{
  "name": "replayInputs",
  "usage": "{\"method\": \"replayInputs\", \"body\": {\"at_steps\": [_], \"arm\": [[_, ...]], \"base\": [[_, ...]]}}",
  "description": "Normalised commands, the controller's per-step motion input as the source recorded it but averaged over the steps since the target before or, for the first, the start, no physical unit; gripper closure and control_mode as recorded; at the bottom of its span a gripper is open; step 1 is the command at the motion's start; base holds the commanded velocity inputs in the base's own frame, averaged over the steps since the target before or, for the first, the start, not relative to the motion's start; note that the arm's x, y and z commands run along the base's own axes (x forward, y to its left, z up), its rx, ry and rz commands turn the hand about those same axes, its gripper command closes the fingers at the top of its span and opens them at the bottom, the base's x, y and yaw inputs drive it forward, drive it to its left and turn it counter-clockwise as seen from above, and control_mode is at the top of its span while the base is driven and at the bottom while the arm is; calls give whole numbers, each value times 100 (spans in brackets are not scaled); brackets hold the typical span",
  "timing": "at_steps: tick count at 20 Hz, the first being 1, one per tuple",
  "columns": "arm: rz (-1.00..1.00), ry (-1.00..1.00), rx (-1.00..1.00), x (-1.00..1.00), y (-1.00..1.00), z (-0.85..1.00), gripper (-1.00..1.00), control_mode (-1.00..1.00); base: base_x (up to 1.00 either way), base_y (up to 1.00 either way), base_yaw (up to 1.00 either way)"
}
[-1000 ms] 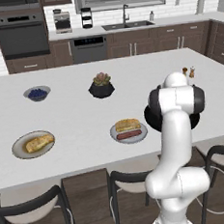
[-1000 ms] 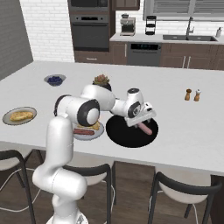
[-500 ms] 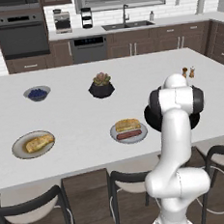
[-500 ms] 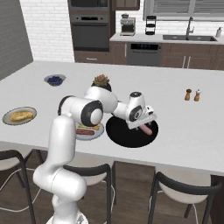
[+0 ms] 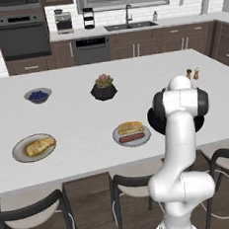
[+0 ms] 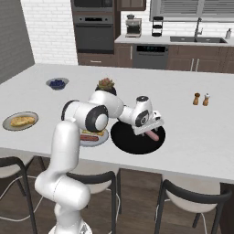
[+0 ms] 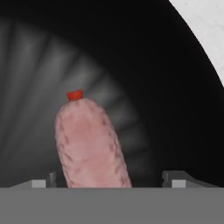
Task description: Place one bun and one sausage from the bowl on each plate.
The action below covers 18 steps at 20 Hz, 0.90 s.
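- The pincer (image 7: 109, 183) is down inside the black bowl (image 6: 125, 139) on the worktop (image 5: 82, 117); its fingertips (image 7: 41, 183) stand wide apart on either side of the last sausage (image 7: 89, 140), with gaps visible, so nothing is gripped yet.
- Sausage (image 6: 153, 134) lies flat on the bowl floor, near end between the tips, small red nub at the far end.
- Judgement: light, firm but slightly yielding, and round and smooth, so it is likely to roll or slip. Best taken across the middle of its length, squarely, with moderate squeeze.
- Grey plate (image 5: 141, 140) carries a bun (image 5: 130, 128) and a sausage (image 5: 132, 137); the beige-rimmed plate (image 5: 18, 154) carries a bun (image 5: 39, 146) alone.
- No brands, labels or legible writing anywhere.
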Motion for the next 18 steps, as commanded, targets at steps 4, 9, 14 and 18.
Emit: {"method": "replayInputs", "body": {"at_steps": [4, 9, 14, 18], "arm": [[0, 0, 0, 0, 0, -26, 100, -100], [0, 0, 0, 0, 0, -18, 100, -100], [0, 0, 0, 0, 0, 0, 100, -100], [10, -11, 0, -22, 30, 6, 100, -100]], "base": [[0, 0, 0], [0, 0, 0], [0, 0, 0], [0, 0, 0]]}}
